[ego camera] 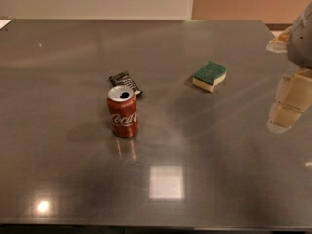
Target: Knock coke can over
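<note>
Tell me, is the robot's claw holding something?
Nothing. The claw hangs empty at the right edge, far from the coke can, which stands upright on the table.

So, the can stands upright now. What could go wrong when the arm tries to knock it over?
The gripper hangs at the right edge, far from the coke can. The sponge lies near the path between them, so a low sweep may drag it.
The black wrapper lies just behind the can, so a push may shove both.
The table looks glossy, so a low push may slide the can rather than tip it.
</note>
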`<state>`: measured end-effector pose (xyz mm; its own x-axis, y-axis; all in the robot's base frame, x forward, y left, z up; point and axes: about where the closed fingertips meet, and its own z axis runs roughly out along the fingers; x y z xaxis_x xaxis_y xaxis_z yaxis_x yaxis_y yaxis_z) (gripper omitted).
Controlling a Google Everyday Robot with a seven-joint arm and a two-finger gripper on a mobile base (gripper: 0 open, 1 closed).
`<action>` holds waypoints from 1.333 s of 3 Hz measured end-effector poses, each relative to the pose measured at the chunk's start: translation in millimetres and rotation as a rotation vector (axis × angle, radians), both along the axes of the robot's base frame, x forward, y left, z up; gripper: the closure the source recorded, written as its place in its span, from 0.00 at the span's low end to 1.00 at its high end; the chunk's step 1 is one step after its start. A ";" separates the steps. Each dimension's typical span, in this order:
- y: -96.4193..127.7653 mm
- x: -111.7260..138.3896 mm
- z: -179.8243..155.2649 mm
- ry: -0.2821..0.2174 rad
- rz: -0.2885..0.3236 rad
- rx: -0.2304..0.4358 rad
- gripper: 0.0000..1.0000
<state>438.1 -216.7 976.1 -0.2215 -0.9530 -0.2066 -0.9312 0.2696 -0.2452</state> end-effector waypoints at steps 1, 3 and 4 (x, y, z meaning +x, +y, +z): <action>0.2 0.1 0.4 -0.001 0.000 0.000 0.00; 35.2 11.4 2.5 -0.021 0.067 0.055 0.00; 58.5 19.7 0.5 -0.028 0.105 0.125 0.00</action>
<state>457.8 -158.1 976.6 -0.1147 -0.9371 -0.3296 -0.9492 0.2013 -0.2418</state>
